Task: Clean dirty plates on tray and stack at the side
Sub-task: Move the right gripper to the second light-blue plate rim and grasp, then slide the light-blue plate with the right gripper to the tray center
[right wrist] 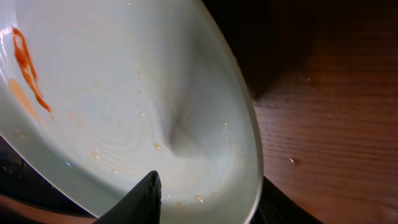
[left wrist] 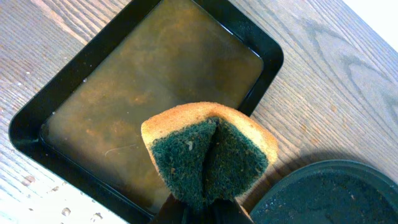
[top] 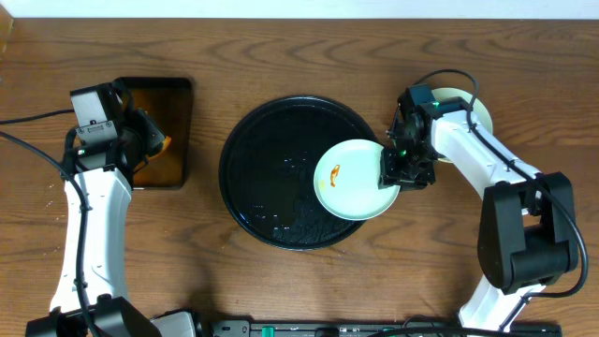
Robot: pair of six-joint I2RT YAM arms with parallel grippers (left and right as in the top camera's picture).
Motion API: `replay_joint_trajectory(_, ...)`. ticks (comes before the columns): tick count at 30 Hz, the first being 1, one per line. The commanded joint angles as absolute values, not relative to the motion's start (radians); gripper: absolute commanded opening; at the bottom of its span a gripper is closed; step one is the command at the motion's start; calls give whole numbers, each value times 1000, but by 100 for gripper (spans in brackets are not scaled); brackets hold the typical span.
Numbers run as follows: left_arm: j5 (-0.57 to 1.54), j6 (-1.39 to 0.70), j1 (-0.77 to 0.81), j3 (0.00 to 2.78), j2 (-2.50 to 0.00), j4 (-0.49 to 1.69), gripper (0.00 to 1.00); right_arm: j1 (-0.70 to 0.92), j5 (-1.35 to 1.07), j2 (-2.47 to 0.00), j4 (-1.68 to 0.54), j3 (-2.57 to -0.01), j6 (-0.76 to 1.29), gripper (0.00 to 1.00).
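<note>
A pale mint-blue plate (top: 354,180) with an orange sauce smear lies on the right side of the round black tray (top: 253,159) and juts past its rim. My right gripper (top: 393,173) is open and straddles the plate's right rim. In the right wrist view one finger (right wrist: 146,199) hovers over the plate's (right wrist: 112,99) inside and the other sits outside the rim. A pale yellow plate (top: 475,108) lies behind the right arm, partly hidden. My left gripper (left wrist: 202,211) is shut on a folded sponge (left wrist: 208,152) with a green scouring face, over the rectangular tray.
A rectangular black tray (top: 178,94) of brown liquid (left wrist: 155,87) stands at the left, under the left gripper (top: 154,145). The round tray's (left wrist: 336,193) wet surface shows at the lower right of the left wrist view. Cables trail at the far left.
</note>
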State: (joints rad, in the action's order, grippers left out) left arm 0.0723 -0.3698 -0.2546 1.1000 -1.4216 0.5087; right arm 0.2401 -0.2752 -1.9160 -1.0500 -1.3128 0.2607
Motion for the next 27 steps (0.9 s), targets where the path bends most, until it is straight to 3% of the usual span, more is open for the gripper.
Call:
replay_joint_trajectory(1,72,-379,-259,1100,-1426,508,8,257,-285,-1915,-1024,-1291,278,42)
replay_joint_trajectory(3,71,-379,-259,1101,-1426,509,8,262,-286,-1915,-988,-1267,298,41)
replay_joint_trajectory(6,71,-379,-259,1100,-1426,509,8,267,-320,-1915,-930,-1236,321,24)
replay_joint_trajectory(11,71,-379,-259,1101,-1426,509,8,288,-408,-1915,-873,-1235,322,15)
replay_joint_trajectory(15,71,-379,-259,1100,-1426,509,8,337,-423,-1915,-820,-1235,348,2)
replay_joint_trajectory(21,71,-379,-259,1100,-1426,509,8,403,-422,-1915,-757,-1235,371,2)
replay_joint_trajectory(25,71,-379,-259,1100,-1426,510,8,416,-393,-1915,-752,-1236,386,6)
replay_joint_trajectory(27,71,-379,-259,1100,-1426,510,8,416,-394,-1915,-753,-1236,386,14)
